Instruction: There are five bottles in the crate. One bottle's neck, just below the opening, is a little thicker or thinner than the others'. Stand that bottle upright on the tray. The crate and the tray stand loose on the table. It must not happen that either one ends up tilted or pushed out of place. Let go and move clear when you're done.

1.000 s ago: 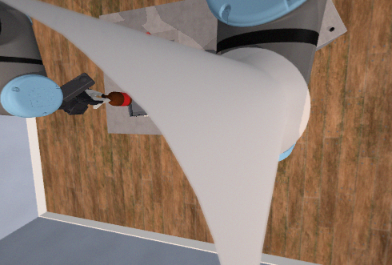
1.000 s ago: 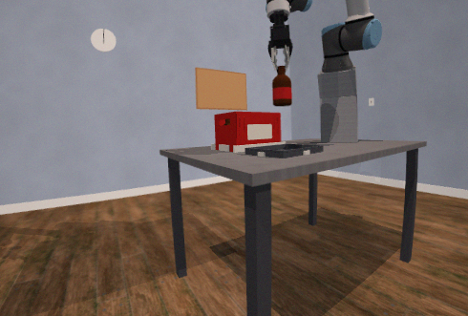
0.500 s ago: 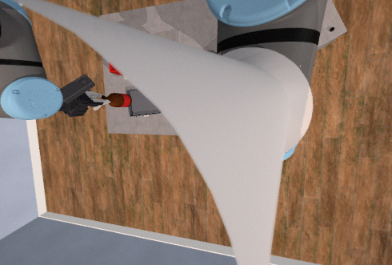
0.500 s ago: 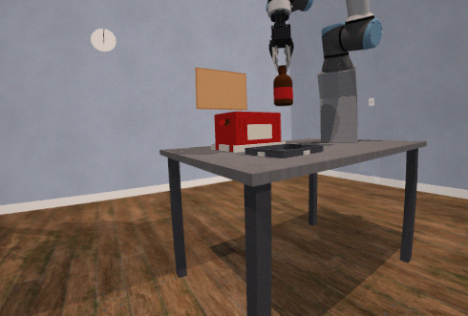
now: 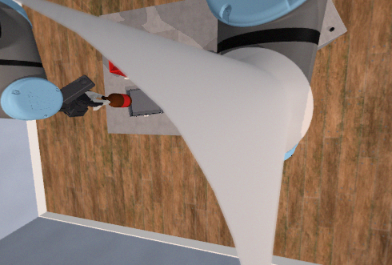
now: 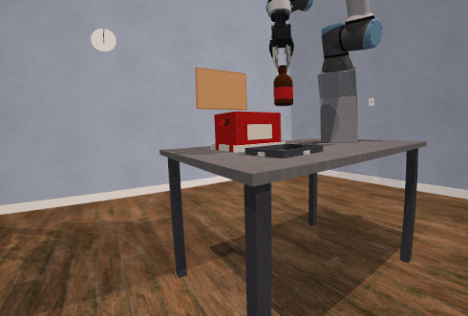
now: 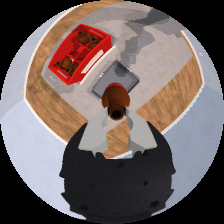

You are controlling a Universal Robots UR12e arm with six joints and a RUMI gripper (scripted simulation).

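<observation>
My gripper (image 5: 106, 100) (image 6: 283, 67) (image 7: 116, 107) is shut on the neck of a brown bottle with a red label. The bottle (image 5: 118, 100) (image 6: 283, 90) (image 7: 115, 95) hangs upright, high above the table. In the wrist view it overlaps the near side of the dark grey tray (image 5: 146, 101) (image 6: 287, 154) (image 7: 120, 73). The tray lies flat, with no bottle seen on it. The red crate (image 5: 115, 69) (image 6: 225, 136) (image 7: 76, 77) stands beside the tray; several brown bottles show inside it in the wrist view. Their neck widths are too small to compare.
The grey table (image 5: 140, 127) (image 6: 229, 165) (image 7: 165, 65) carries crate and tray; the tray is near a table edge. A pale base strip runs along the crate's tray side. The arm's large pale link (image 5: 224, 102) covers much of the top view, including most of the crate.
</observation>
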